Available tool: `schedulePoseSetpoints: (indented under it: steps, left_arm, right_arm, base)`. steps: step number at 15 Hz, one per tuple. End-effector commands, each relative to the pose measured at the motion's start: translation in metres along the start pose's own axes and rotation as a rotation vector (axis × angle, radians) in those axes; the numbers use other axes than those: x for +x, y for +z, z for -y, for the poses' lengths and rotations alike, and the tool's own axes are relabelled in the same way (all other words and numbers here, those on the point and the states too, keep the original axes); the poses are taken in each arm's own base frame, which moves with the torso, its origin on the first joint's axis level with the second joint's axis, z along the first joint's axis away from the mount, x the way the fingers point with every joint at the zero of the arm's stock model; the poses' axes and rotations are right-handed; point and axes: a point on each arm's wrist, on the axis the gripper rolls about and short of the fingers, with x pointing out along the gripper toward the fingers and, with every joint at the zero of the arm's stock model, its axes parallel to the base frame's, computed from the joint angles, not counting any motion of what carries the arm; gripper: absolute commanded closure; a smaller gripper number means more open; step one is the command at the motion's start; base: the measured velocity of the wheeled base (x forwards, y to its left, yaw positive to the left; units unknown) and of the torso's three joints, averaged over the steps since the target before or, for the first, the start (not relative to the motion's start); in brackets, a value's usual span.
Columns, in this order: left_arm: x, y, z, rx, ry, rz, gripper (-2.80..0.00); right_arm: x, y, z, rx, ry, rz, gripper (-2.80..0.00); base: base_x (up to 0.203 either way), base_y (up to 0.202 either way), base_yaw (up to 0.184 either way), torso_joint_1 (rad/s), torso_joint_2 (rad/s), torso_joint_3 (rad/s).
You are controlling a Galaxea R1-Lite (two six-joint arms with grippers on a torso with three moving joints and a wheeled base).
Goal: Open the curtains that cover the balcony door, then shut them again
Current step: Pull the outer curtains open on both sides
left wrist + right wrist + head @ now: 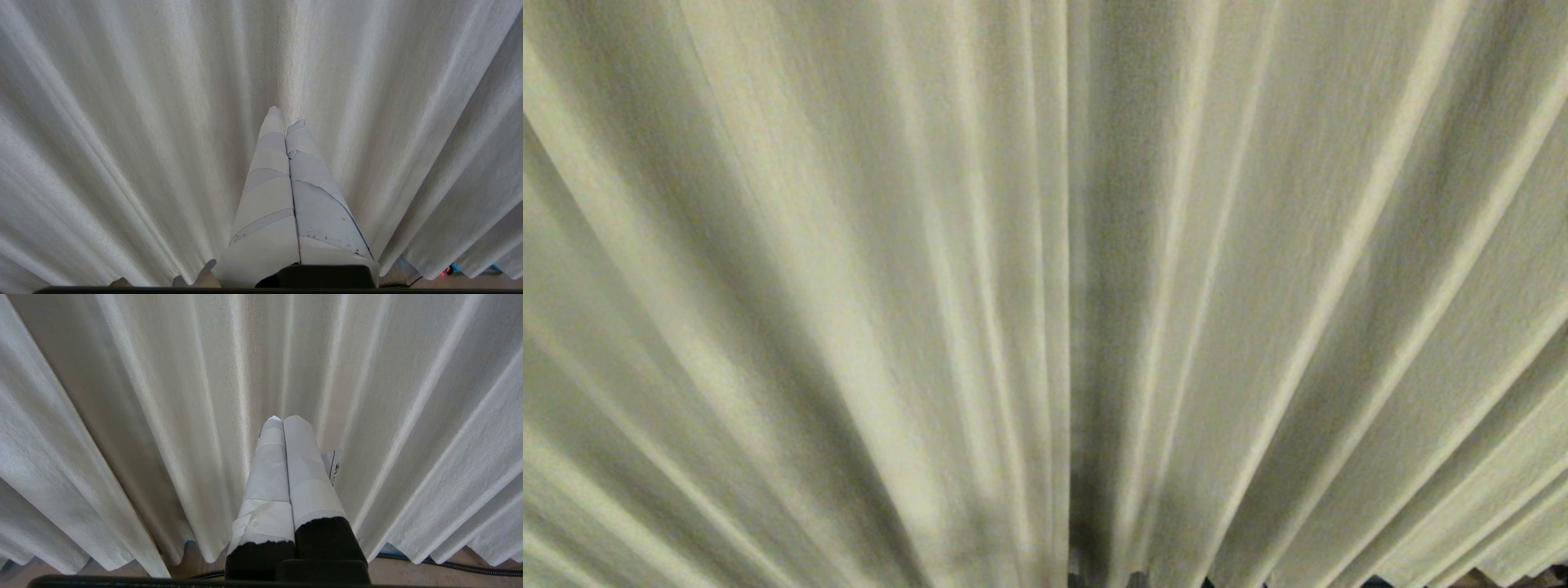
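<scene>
While the head view is filled edge to edge by the curtains (1045,269), thick cream-beige cloth hanging in long pleats, neither arm shows in it. The folds fan outward from low centre, and a darker vertical seam runs down the middle where two edges of cloth meet. At the very bottom edge, slivers of dark shapes peek out under the hem, too small to identify. The balcony door is hidden behind the cloth, so the drapes hang drawn across it.

From the left wrist view, the left gripper (286,118) points at the pleated cloth, close to it. Its two fingers (265,196), wrapped in pale tape, are pressed together along their whole length, clenched on nothing. Whether the tips touch the fabric cannot be told. Below the hem a strip of wooden floor (470,281) shows, with small red and blue specks at the cloth's edge.

From the right wrist view, the right gripper (284,419) likewise faces the drapes. Its fingers (310,482), taped white over black bases, are also clenched together with nothing between them. A small white label (334,465) with dark print sticks out just beside them, against the cloth. Under the scalloped hem lies brown floor, and a dark braided cable (449,566) runs along it.
</scene>
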Motion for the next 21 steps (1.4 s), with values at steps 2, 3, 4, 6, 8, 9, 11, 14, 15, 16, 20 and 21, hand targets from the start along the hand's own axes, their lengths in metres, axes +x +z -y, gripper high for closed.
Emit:
schedulePoseSetpoints:
  steps: [2,3,4,6,8,9,11,14,15,16,20,21]
  left_arm:
    - [0.0000,0.0001,0.0000,0.001,0.000,0.001,0.00]
    - [0.0000,0.0001,0.0000,0.001,0.000,0.001,0.00]
    - [0.0000,0.0001,0.0000,0.001,0.000,0.001,0.00]
    - [0.0000,0.0001,0.0000,-0.001,0.000,0.001,0.00]
    - [0.0000,0.0001,0.0000,-0.001,0.000,0.001,0.00]
    - [0.0000,0.0002,0.0000,-0.001,0.001,0.002,0.00]
    - [0.0000,0.0001,0.0000,-0.002,0.000,0.001,0.00]
    - [0.0000,0.0001,0.0000,-0.004,0.001,0.001,0.00]
    - [0.0000,0.0001,0.0000,-0.004,0.000,0.001,0.00]
    - [0.0000,0.0001,0.0000,-0.007,0.001,0.001,0.00]
    - [0.0000,0.0001,0.0001,-0.005,-0.003,0.001,0.00]
    - [0.0000,0.0001,0.0000,-0.005,-0.002,0.001,0.00]
  right_arm:
    - [0.0000,0.0000,0.0000,0.000,0.000,0.000,0.00]
    - [0.0000,0.0000,0.0000,0.000,0.000,0.000,0.00]
    - [0.0000,0.0000,0.0000,0.000,0.000,0.000,0.00]
    - [0.0000,0.0000,0.0000,0.000,0.000,0.000,0.00]
    - [0.0000,0.0000,0.0000,0.000,0.000,0.000,0.00]
    - [0.0000,0.0000,0.0000,0.000,0.000,0.000,0.00]
    - [0.0000,0.0000,0.0000,0.000,0.000,0.000,0.00]
    - [0.0000,0.0000,0.0000,0.000,0.000,0.000,0.00]
    - [0.0000,0.0000,0.0000,0.000,0.000,0.000,0.00]
    - [0.0000,0.0000,0.0000,0.000,0.000,0.000,0.00]
    - [0.0000,0.0000,0.0000,0.000,0.000,0.000,0.00]
    - [0.0000,0.0000,0.0000,0.000,0.000,0.000,0.00]
  base:
    - [0.000,0.000,0.000,0.000,0.00,0.000]
    - [0.000,0.000,0.000,0.000,0.00,0.000]
    - [0.000,0.000,0.000,0.000,0.00,0.000]
    - [0.000,0.000,0.000,0.000,0.00,0.000]
    - [0.000,0.000,0.000,0.000,0.00,0.000]
    - [0.000,0.000,0.000,0.000,0.00,0.000]
    - [0.000,0.000,0.000,0.000,0.00,0.000]
    - [0.000,0.000,0.000,0.000,0.00,0.000]
    - [0.000,0.000,0.000,0.000,0.00,0.000]
    - [0.000,0.000,0.000,0.000,0.00,0.000]
    - [0.000,0.000,0.000,0.000,0.00,0.000]
    - [0.000,0.000,0.000,0.000,0.00,0.000]
